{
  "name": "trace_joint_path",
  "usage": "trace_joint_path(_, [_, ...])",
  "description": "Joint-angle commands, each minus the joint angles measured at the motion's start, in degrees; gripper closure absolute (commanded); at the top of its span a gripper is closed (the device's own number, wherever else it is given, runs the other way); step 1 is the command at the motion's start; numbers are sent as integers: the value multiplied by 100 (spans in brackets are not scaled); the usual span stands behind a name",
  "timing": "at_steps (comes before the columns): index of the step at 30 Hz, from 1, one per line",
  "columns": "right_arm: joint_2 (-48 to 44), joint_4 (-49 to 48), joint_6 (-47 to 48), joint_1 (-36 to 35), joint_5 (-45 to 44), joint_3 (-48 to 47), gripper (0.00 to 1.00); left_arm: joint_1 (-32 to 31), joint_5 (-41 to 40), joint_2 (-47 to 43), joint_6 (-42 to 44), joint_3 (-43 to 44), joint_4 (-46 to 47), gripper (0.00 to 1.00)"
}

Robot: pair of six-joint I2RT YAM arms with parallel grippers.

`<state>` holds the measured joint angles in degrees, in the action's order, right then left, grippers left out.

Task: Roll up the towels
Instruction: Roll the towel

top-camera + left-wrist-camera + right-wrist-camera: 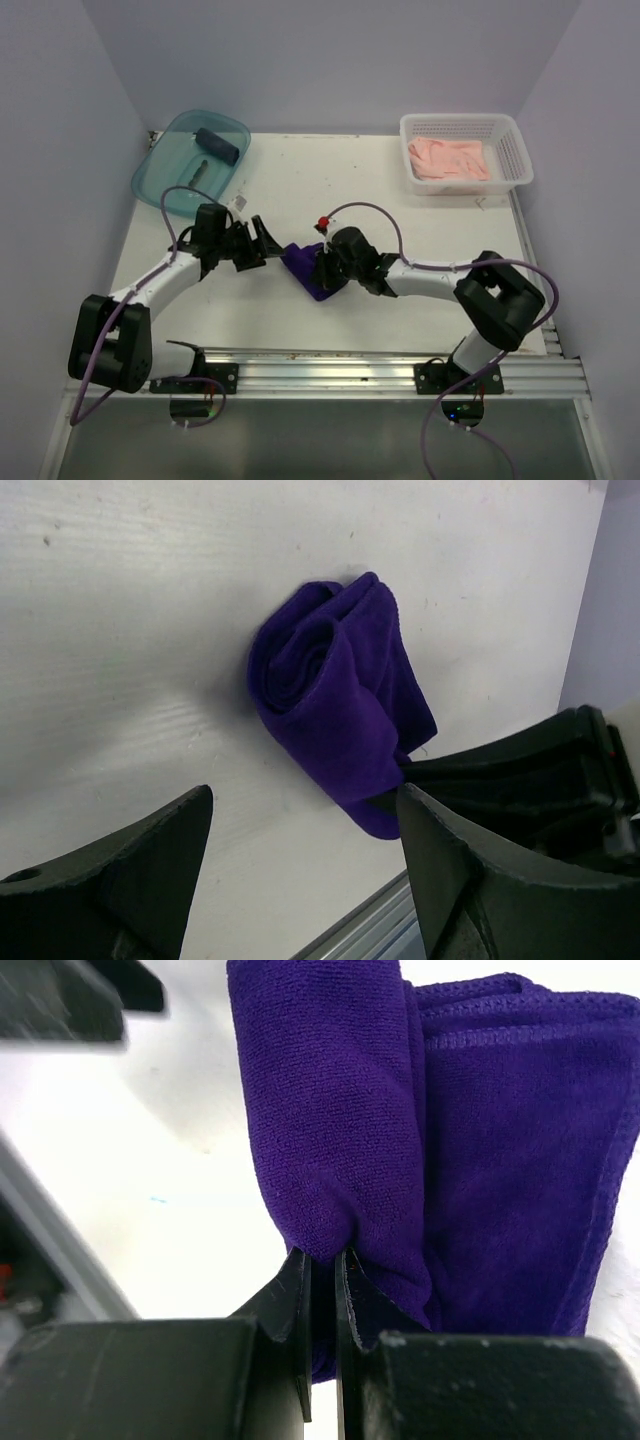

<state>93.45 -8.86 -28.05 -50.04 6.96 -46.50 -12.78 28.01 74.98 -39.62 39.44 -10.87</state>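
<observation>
The purple towel lies loosely rolled in the middle of the table, its spiral end showing in the left wrist view. My right gripper is shut on a fold at the roll's edge, the cloth bulging over its fingertips. Just left of the roll, my left gripper is open and touches nothing. A dark blue towel lies rolled in the teal tray. The pink towel lies crumpled in the white basket.
The teal tray stands at the back left and the white basket at the back right. A metal rail runs along the table's near edge. The right arm's black body sits close beside the left gripper's right finger.
</observation>
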Motion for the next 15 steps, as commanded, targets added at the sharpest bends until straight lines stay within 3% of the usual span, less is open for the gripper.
trace_joint_path(1, [-3, -563, -788, 318, 1577, 229, 100, -58, 319, -185, -274, -349, 664, 21])
trace_joint_path(8, [497, -2283, -2079, 1031, 2835, 782, 100, -471, 284, 25, -442, -508, 1429, 21])
trace_joint_path(15, [1261, -3954, -3222, 1453, 3521, 1169, 100, -691, 328, 780, -582, -429, 1957, 23])
